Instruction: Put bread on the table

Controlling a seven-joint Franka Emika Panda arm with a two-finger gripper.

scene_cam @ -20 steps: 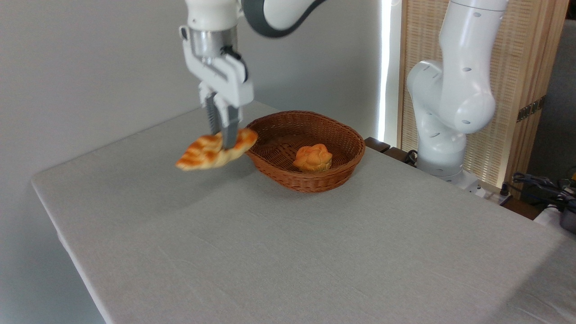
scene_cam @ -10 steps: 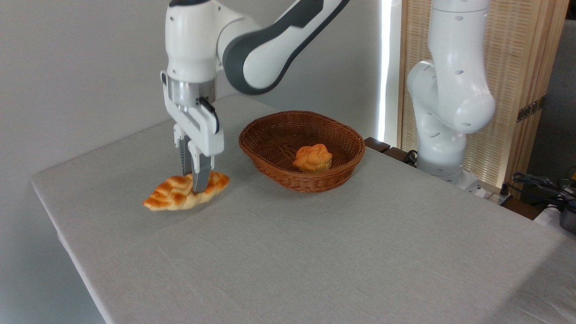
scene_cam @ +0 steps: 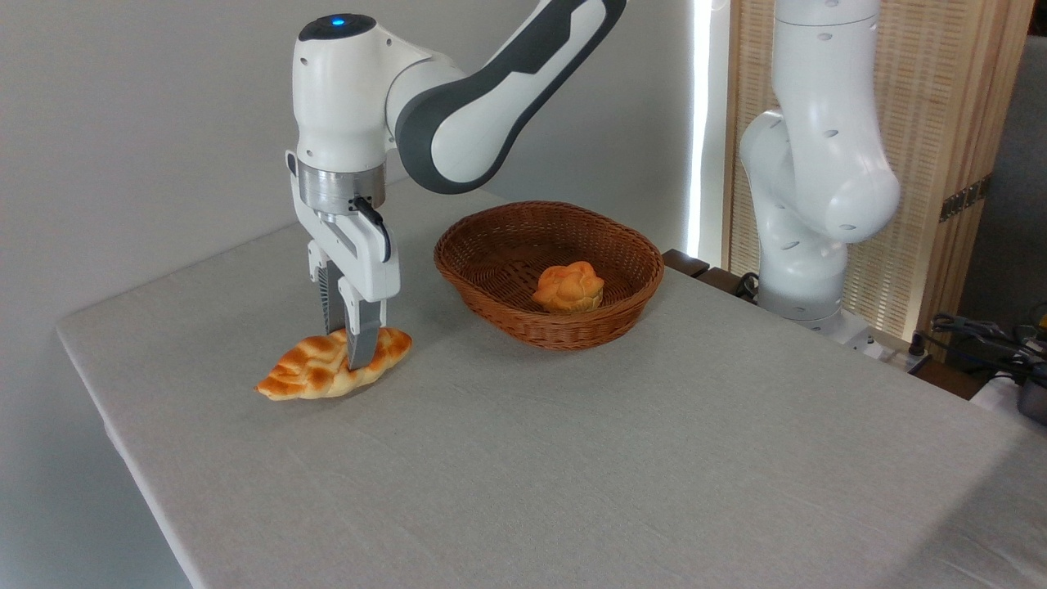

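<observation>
I have the fingers [scene_cam: 350,360] clamped across the bread [scene_cam: 334,375], which looks to rest on the desk [scene_cam: 572,458] left of centre, beside the basket [scene_cam: 548,274]. I'd part them gently, then lift straight up.

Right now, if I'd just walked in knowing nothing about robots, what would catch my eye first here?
Probably the white arm reaching down at the left, its gripper closed on a braided golden bread that lies low on the grey table. Next, the brown wicker basket to its right, apart from the loaf, with a small orange bun inside.
</observation>
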